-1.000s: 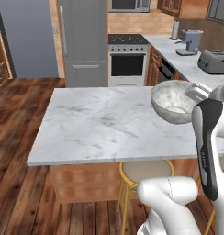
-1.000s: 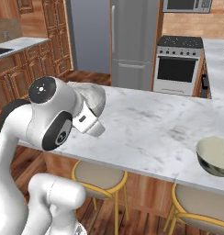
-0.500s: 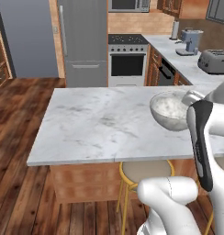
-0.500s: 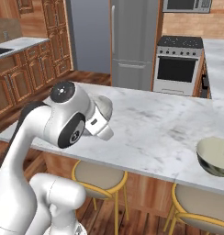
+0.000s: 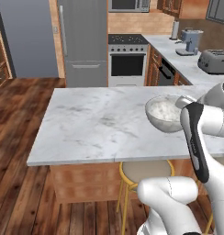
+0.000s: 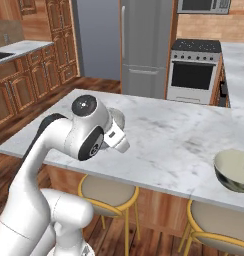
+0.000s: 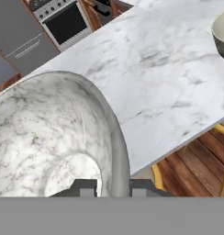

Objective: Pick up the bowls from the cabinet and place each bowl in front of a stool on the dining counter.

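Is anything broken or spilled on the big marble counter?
No, nothing stands out. The cream bowl sits upright on the dining counter above a stool. The speckled bowl is held by its rim in the pincer, unbroken and empty.

I count 2 bowls: 1 speckled grey-white bowl (image 5: 163, 113) on my end effector (image 7: 113, 187), 1 cream bowl w/ dark patterned outside (image 6: 235, 171) sitting on the bench (image 6: 169, 135). Stools: 2, the left stool (image 6: 105, 192) and the right stool (image 6: 221, 229), both under the bench's near edge. 1 fridge (image 6: 146, 47), 1 oven (image 6: 194, 71), 1 toaster (image 5: 214, 61), 1 coffee maker (image 5: 191, 41).
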{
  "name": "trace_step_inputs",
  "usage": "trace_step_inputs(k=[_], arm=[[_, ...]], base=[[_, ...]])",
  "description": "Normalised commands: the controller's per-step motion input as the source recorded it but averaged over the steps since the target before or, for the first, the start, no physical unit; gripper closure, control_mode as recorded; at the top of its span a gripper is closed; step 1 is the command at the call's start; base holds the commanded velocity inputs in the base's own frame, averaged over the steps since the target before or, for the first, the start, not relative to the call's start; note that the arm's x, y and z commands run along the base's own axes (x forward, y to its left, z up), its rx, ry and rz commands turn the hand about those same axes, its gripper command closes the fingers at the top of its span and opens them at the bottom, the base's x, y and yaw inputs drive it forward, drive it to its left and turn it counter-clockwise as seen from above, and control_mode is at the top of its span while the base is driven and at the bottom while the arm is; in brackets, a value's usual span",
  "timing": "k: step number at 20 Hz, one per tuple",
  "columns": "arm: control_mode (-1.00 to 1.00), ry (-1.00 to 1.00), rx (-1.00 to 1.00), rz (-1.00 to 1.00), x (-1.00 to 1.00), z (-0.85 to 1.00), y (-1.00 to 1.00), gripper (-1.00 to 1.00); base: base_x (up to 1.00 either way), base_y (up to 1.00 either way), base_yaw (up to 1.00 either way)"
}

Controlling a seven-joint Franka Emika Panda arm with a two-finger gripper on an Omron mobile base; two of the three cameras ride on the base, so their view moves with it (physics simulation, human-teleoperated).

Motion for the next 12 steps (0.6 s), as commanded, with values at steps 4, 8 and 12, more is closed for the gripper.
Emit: trace_step_inputs(k=[4, 8, 12], arm=[[-1.00, 0.00, 0.00, 0.04, 0.37, -0.34, 0.00, 1.00], [-1.00, 0.00, 0.00, 0.03, 0.34, -0.34, 0.00, 1.00], [-1.00, 0.00, 0.00, 0.02, 0.32, -0.28, 0.00, 1.00]], base=[[0.00, 0.00, 0.00], [0.00, 0.00, 0.00], [0.00, 0.00, 0.00]])
